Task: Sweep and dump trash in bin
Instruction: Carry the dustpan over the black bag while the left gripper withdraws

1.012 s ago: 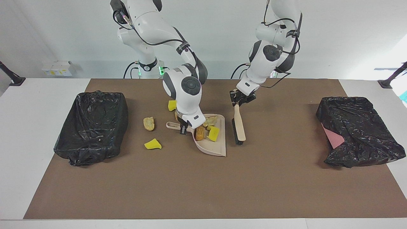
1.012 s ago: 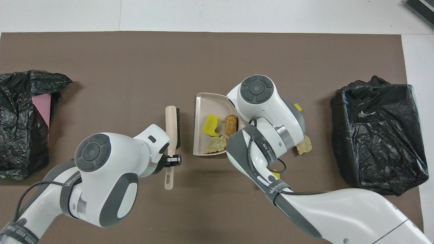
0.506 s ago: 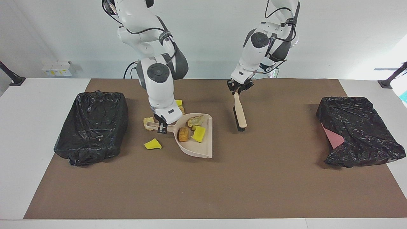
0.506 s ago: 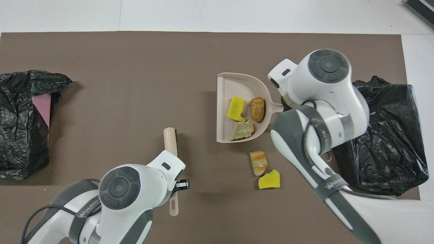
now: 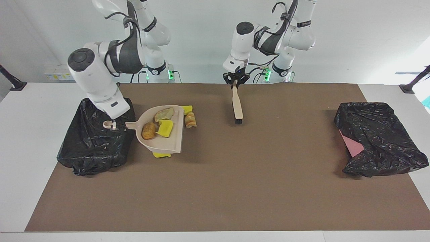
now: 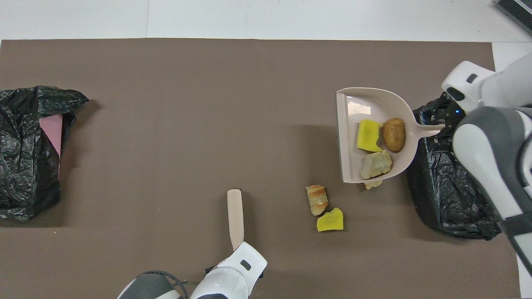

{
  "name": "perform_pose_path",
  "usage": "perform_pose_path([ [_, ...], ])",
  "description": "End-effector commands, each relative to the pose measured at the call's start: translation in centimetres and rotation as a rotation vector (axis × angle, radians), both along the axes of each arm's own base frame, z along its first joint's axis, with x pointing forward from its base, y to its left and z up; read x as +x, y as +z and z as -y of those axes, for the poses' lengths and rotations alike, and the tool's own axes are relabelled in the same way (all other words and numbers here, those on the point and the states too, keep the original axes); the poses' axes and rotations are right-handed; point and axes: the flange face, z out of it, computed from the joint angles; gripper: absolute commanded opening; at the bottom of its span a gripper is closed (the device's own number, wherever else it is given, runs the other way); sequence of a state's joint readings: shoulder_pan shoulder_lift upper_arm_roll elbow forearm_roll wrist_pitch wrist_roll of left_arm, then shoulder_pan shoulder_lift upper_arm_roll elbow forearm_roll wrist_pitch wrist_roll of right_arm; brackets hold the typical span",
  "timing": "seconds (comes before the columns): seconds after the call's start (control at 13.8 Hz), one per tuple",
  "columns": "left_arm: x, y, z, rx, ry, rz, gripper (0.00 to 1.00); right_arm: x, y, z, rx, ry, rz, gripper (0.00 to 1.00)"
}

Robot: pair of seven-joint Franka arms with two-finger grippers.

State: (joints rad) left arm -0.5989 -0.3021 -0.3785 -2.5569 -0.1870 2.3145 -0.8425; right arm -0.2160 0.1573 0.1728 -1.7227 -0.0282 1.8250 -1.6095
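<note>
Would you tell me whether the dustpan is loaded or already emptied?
Loaded: three scraps lie in the dustpan, held level beside the bin.

I see a smooth, faintly glossy beige plastic dustpan (image 5: 161, 134) carrying porous yellow sponge-like and rough, crusty bread-like trash (image 5: 158, 125), crinkled shiny black plastic bin liners (image 5: 97, 134) and a matt brown mat (image 5: 235, 185).

Three trash scraps (image 5: 157, 124) in dustpan (image 5: 168, 145) beside bin (image 5: 95, 151)
</note>
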Motion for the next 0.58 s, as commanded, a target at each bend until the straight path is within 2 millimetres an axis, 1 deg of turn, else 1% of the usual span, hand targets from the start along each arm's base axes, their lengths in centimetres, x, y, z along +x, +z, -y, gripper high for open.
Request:
perform_pose_path([
  [0.0, -2.5, -1.3, 0.0, -0.036, 0.028, 0.060, 0.00, -1.9, 0.6, 6.6, 0.033, 0.073, -0.004, 0.00],
  [0.07, -3.0, -1.7, 0.1, -0.042, 0.035, 0.063, 0.00, -2.5, 0.8, 9.7, 0.031, 0.098, 0.002, 0.00],
  [0.14, -2.9, -1.8, 0.1, -0.039, 0.045, 0.059, 0.00, -3.4, 1.1, 13.0, 0.015, 0.107, 0.009, 0.00],
  [0.22, -2.9, -2.0, 0.1, -0.035, 0.048, 0.054, 0.00, -4.2, 1.2, 15.7, 0.010, 0.113, 0.015, 0.00],
  [0.29, -2.6, -2.0, -0.1, -0.034, 0.061, 0.053, 0.23, -5.1, 1.6, 17.9, -0.015, 0.124, 0.021, 0.00],
  [0.36, -2.4, -2.3, -0.1, -0.032, 0.068, 0.046, 0.72, -5.9, 1.7, 20.1, -0.069, 0.120, 0.020, 0.00],
  [0.43, -2.2, -2.2, 0.0, -0.036, 0.069, 0.048, 1.00, -6.5, 1.6, 21.9, -0.126, 0.116, 0.020, 0.00],
  [0.51, -1.9, -2.2, 0.0, -0.036, 0.076, 0.045, 1.00, -6.9, 1.7, 22.8, -0.177, 0.121, 0.033, 0.00],
])
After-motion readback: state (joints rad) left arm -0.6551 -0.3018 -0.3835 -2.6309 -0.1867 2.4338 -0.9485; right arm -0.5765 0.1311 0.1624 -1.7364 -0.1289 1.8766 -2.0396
